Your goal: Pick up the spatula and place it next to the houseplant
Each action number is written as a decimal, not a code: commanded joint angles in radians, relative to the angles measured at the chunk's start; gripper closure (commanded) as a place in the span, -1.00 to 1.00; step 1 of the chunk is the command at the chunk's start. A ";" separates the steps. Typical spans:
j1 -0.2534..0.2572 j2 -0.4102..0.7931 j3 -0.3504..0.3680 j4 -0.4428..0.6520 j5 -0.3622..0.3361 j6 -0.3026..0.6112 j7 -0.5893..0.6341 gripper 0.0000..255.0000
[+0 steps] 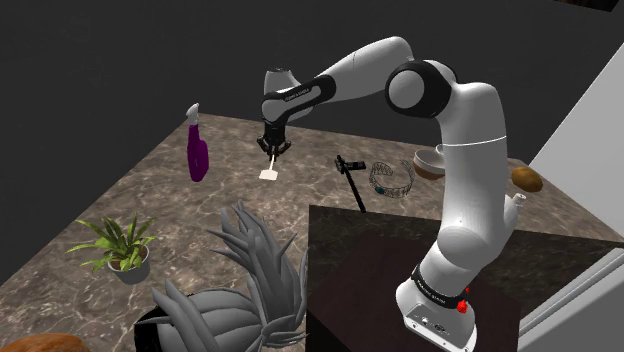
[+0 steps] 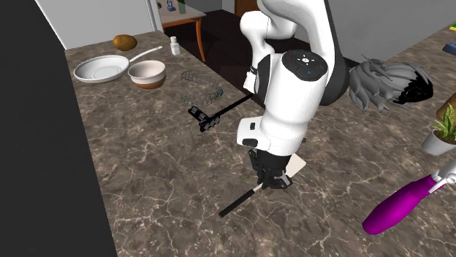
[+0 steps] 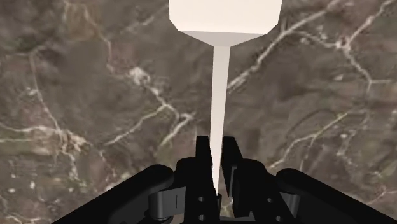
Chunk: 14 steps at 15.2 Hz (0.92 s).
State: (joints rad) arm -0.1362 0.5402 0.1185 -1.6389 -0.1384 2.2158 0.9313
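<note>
I saw bare marble counter [image 1: 170, 215] open toward the houseplant [image 1: 122, 245]. The purple spray bottle [image 1: 197, 152] and what looked like a grey spiky plant [image 1: 252, 262] flanked that lane.

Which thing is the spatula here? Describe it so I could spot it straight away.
Find the dark marbled counter, then follow the white arm to its black gripper. The spatula is clasped there: a thin pale stem with a flat cream blade, unlike the fat purple bottle nearby.
</note>
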 commanded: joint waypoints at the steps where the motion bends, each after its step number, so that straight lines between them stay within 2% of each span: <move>1: 0.000 -0.007 0.001 0.004 0.001 -0.010 -0.001 1.00; 14: -0.003 -0.078 0.009 0.073 0.017 -0.150 -0.017 1.00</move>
State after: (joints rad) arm -0.1392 0.4667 0.1270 -1.5702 -0.1222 2.0750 0.9158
